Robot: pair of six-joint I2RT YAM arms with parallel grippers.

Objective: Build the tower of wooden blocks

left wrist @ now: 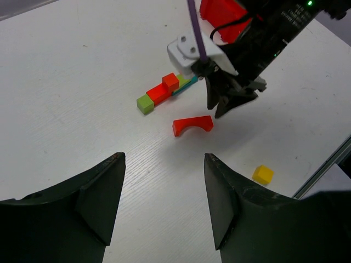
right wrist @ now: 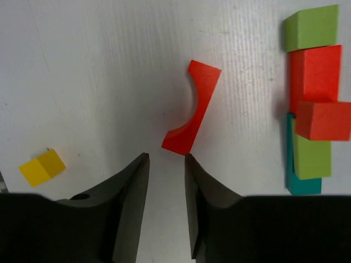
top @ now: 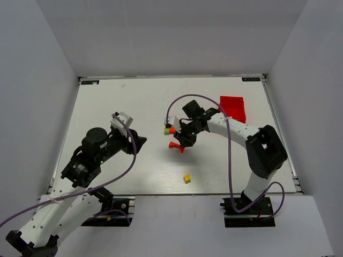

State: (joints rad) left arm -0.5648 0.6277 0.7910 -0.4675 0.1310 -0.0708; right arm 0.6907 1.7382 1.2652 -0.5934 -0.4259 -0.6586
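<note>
The wood block tower is a low cluster (top: pixel 169 128) at mid-table: a green cube (right wrist: pixel 310 27), a red block (right wrist: pixel 315 71), an orange-red cube (right wrist: pixel 323 120) on top, and a green piece (right wrist: pixel 311 156) over a teal bar (right wrist: pixel 301 185). A red arch (right wrist: pixel 194 109) lies on its side beside it, also visible as the arch (left wrist: pixel 192 125). My right gripper (right wrist: pixel 165 157) hovers just short of the arch's near end, jaws a narrow gap apart with nothing between them. My left gripper (left wrist: pixel 164 159) stands open and empty over bare table, well left of the blocks.
A yellow cube (top: pixel 187 178) lies alone nearer the front edge, also visible as the cube (right wrist: pixel 42 167). A red plastic bin (top: pixel 233 108) stands at the back right behind the right arm. White walls enclose the table on three sides.
</note>
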